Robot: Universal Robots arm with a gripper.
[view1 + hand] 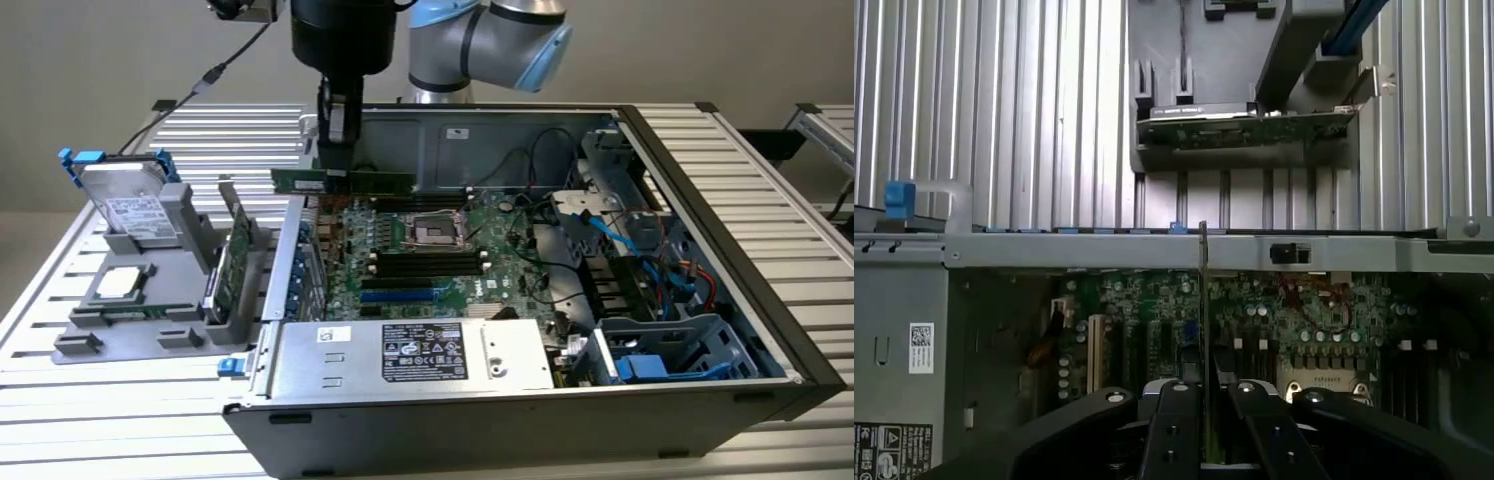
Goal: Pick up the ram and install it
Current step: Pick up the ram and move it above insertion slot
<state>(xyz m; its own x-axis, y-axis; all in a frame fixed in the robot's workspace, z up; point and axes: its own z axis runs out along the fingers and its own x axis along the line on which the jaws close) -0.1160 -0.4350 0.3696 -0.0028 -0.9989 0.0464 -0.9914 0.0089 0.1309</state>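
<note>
Ribbed silver slats make up the table (747,140), with a plain pale wall behind it. An open computer case (694,330) lies on its side on the table, its motherboard (441,250) facing up. A grey holder (134,310) just beside the case, on the exterior view's left, carries a hard drive (127,205) and an expansion card (240,255).

The ram (340,181) hangs in the air over the end of the motherboard nearest the holder, clear of it and well short of the case's back wall. It stands on its long edge, level, with its long axis running across the exterior view from left to right. In the wrist view the ram (1203,330) is seen edge-on as a thin line.

The gripper (336,172) points straight down and is clamped narrowly on the ram, one black finger on each flat face (1204,395).
</note>
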